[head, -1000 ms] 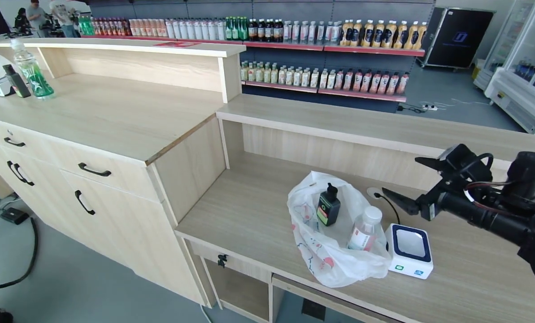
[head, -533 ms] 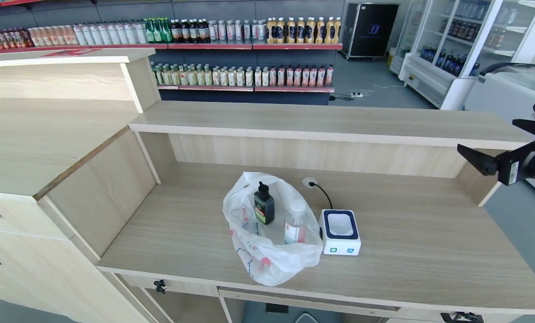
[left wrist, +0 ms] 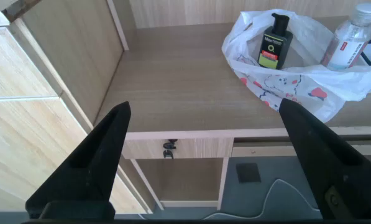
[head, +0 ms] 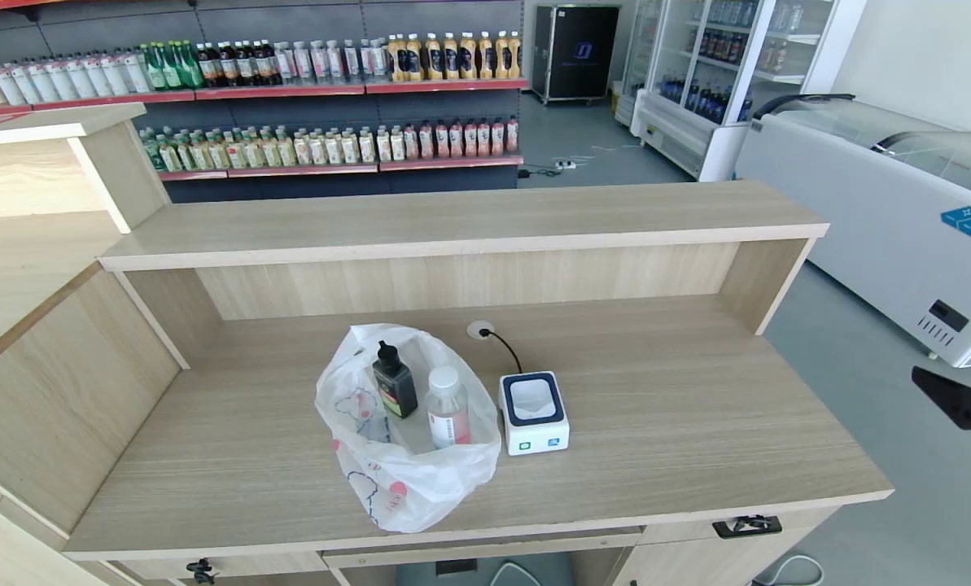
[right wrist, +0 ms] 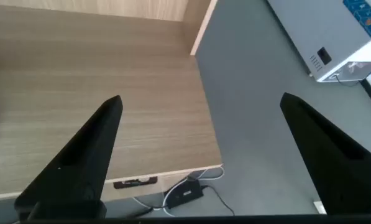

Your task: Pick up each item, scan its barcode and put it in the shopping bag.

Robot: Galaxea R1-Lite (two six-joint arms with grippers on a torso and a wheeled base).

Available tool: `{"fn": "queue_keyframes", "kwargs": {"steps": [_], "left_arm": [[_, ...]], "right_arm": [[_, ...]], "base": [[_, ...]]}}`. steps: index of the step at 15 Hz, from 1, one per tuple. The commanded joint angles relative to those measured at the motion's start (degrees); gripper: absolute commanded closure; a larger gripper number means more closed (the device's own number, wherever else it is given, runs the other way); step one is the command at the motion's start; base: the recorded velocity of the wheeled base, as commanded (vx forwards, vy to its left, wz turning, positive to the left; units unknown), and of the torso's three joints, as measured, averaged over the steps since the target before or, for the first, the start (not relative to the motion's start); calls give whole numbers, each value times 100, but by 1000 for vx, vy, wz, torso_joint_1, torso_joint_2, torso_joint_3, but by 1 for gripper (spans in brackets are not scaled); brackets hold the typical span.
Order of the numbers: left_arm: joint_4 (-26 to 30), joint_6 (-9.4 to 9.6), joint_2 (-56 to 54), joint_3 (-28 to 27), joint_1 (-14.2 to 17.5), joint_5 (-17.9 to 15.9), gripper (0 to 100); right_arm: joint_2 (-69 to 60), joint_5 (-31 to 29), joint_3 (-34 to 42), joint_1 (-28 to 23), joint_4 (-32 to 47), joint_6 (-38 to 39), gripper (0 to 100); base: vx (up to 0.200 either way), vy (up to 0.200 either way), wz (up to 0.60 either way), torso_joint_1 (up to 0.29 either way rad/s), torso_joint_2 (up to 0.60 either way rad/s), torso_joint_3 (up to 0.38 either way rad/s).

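Right now the white plastic shopping bag with red and blue prints point(head: 387, 480) sits open on the pale wooden surface point(head: 680, 423). Inside it a dark pump-top bottle point(head: 394, 384) and a clear plastic bottle with a white cap point(head: 447, 408) stand upright, side by side. Just beside the bag, to the robot's right, is a white square scanner with a dark blue frame point(head: 533, 415), its black cable point(head: 505, 348) running to a hole at the back. The left hand point(left wrist: 202, 109) hangs past the surface's front edge, spread wide and empty. The right hand point(right wrist: 201, 99), equally wide and empty, hangs off the right end above grey floor.
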Motion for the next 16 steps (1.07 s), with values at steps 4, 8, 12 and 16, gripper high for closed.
{"fn": "queue_keyframes", "kwargs": {"steps": [4,8,12,16], "left_arm": [[0,-1,-2,0,0,2,0],[0,-1,-2,0,8,2,0],[0,-1,-2,0,8,2,0],[0,-1,-2,0,0,2,0]], "right_arm": [[-4127,-234,2291,360,2457,1014,0],[-5832,-533,2212,922,3143,1154,0],[-6210,-656,2212,1072,3169,1172,0],[-6210,-788,2212,1072,3169,1198,0]], "base": [[0,0,0,0,0,0],[0,0,0,0,0,0],[0,0,0,0,0,0],[0,0,0,0,0,0]]}}
